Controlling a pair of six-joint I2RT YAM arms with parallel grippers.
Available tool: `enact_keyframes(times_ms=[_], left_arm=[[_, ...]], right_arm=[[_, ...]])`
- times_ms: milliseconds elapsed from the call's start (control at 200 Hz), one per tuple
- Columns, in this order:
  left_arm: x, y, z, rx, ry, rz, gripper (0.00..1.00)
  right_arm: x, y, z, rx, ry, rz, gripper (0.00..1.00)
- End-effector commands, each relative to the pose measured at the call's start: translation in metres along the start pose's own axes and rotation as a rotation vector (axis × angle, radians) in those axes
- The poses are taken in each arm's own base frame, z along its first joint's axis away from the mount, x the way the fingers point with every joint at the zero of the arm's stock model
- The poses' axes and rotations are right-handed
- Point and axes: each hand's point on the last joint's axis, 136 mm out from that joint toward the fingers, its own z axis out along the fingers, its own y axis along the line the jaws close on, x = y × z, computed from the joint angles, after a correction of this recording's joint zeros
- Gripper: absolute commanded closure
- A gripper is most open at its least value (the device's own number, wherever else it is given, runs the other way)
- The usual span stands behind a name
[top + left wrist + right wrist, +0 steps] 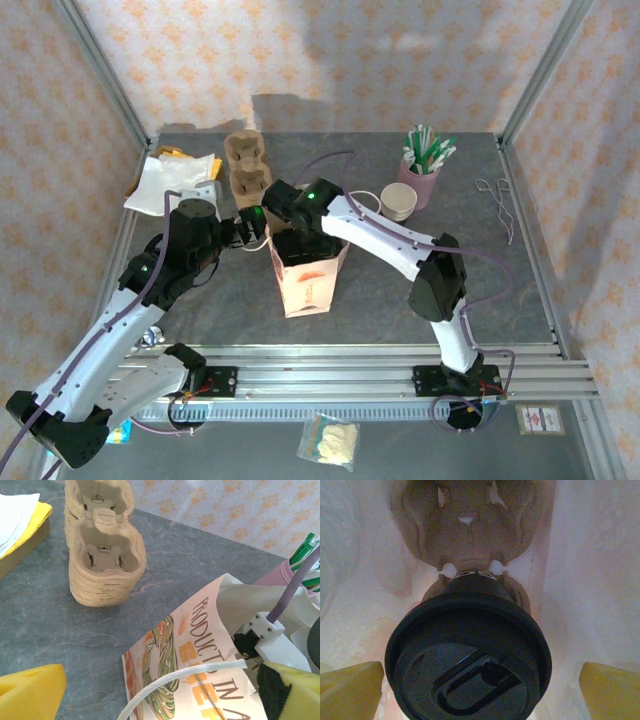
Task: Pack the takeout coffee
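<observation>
- Takeout coffee [470, 660] stands upright at lower centre of the right wrist view, apparently seated in a pulp tray [470, 525] inside the paper bag [308, 282].
- Right gripper [480, 692] straddles the lid, jaws spread and gripping nothing.
- Left gripper [160, 695], equally wide, flanks the bag's handle [210, 666], probably steadying the mouth.

Inside the bag [600, 570], walls crowd my right gripper [481, 692]; the takeout coffee [470, 655] blocks the middle, and the side gaps seem narrow.

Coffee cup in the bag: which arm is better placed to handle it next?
Probably right: the right end effector is open inside the paper bag, fingers flanking the lidded takeout coffee. The left end effector sits outside it.
</observation>
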Motion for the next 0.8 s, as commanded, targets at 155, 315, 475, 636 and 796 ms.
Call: enact_keyframes(times_ms=[155, 315, 475, 636, 796], left_arm=[[-0.013, 0.001, -0.005, -0.021, -0.028, 0.015, 0.01], [-0.012, 0.001, -0.003, -0.021, -0.026, 0.015, 0.01], [-0.014, 0.000, -0.003, -0.017, -0.028, 0.013, 0.01], [-0.013, 0.000, -0.003, -0.018, -0.027, 0.010, 0.01], [-0.013, 0.000, -0.004, -0.017, -0.029, 0.009, 0.01]], right_arm=[[-0.003, 0.000, -0.041, -0.049, -0.076, 0.007, 0.00], [-0.002, 0.001, -0.046, -0.060, -0.078, 0.009, 0.00], [-0.002, 0.003, -0.050, -0.075, -0.085, 0.007, 0.00], [-0.003, 0.004, -0.052, -0.082, -0.088, 0.005, 0.00], [-0.002, 0.003, -0.053, -0.082, -0.090, 0.005, 0.00]])
